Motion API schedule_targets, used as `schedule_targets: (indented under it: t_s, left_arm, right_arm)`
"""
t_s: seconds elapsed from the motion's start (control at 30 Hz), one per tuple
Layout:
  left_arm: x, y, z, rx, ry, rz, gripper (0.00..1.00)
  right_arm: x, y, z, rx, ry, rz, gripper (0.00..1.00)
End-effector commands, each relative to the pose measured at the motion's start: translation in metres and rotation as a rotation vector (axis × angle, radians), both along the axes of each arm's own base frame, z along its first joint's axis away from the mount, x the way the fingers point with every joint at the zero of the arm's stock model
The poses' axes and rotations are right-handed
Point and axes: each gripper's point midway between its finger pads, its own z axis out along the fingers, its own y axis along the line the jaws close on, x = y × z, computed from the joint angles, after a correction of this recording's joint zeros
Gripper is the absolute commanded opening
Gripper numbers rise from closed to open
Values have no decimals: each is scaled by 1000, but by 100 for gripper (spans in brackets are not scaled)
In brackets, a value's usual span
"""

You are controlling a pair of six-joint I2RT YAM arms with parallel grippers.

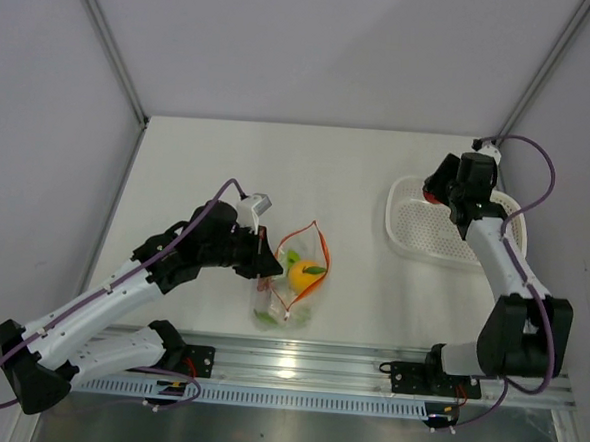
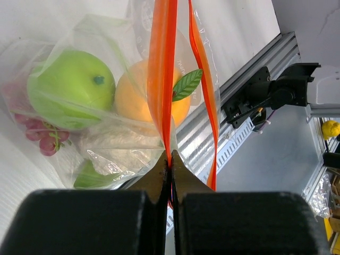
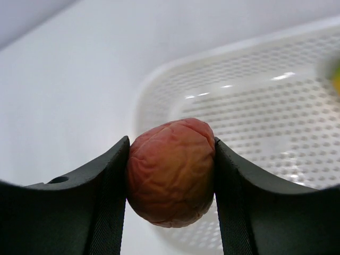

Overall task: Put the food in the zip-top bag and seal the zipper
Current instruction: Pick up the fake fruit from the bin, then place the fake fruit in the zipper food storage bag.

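Overhead, a white table point(image 1: 198, 175) carries two arms working well apart. At the far right sits a white perforated basket point(image 1: 409, 243). Near the middle, closer to the arm bases, the clear zip-top bag point(image 1: 269, 315) lies with an orange, a green apple and other pieces of food point(image 2: 71, 87) inside.

Your right gripper point(image 1: 439, 195) hangs over the basket's left end, its jaws pressed against both sides of a wrinkled reddish-brown piece point(image 3: 171, 180), lifted off the mesh. Your left gripper point(image 2: 170, 159) is pinched tight on one strip of the red-orange zipper point(image 2: 162, 79), holding that side of the mouth up.

The relation that matters: the bag lies to the left of your right gripper and nearer the bases, clear across open table. The mouth's long axis runs roughly from near to far, so the carried piece should come in from the right, across the free strip. The gap looks narrow, though from above that is hard to judge.
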Motion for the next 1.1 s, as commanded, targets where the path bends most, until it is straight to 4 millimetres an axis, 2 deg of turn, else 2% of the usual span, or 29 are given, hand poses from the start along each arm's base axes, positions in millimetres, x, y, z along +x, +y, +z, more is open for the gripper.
schedule_targets:
  t_s: [0.0, 0.03, 0.07, 0.13, 0.17, 0.2, 0.23, 0.27, 0.33, 0.37, 0.53, 0.6, 0.63, 0.83, 1.0, 1.07]
  left_arm:
    - [4, 1, 12, -29, -27, 19, 1]
    - [4, 1, 12, -26, -30, 22, 1]
    - [5, 1, 12, -26, -31, 21, 1]
    - [6, 1, 12, -23, -33, 21, 1]
    - [6, 1, 13, -24, -32, 19, 1]
    - [6, 0, 14, -26, -35, 17, 1]
    - [6, -1, 14, -28, -35, 15, 1]
    - [6, -1, 15, -30, -38, 16, 1]
    - [6, -2, 15, -32, -35, 13, 1]
    - [6, -2, 16, -35, -36, 12, 0]
    - [6, -4, 17, -39, -35, 5, 1]
    - [6, -4, 18, -42, -36, 4, 0]
    - [6, -4, 19, -42, -36, 4, 0]
    - [4, -2, 22, -47, -40, 7, 1]
    - [2, 1, 22, -51, -44, 12, 1]
    - [2, 1, 23, -53, -43, 14, 0]
  right_arm:
    - [-31, 60, 45, 112, -89, 253, 0]
    - [-43, 89, 56, 165, -113, 382, 0]
    - [-56, 104, 75, 188, -162, 462, 0]
    - [-78, 136, 92, 231, -198, 639, 0]
    - [-101, 166, 105, 277, -213, 797, 0]
    - [-115, 179, 108, 287, -211, 883, 0]
    - [-128, 192, 111, 299, -207, 957, 0]
    - [-154, 218, 115, 328, -200, 1094, 0]
    - [-183, 239, 115, 333, -194, 1238, 1]
    - [-208, 259, 114, 345, -178, 1344, 1]
    - [-265, 298, 96, 350, -120, 1556, 1]
    - [-274, 310, 91, 336, -126, 1573, 0]
    - [-275, 312, 82, 338, -110, 1570, 0]
    - [-269, 327, 67, 336, -90, 1526, 1]
    - [-247, 342, 59, 315, -76, 1446, 9]
    - [-234, 350, 53, 294, -63, 1400, 9]
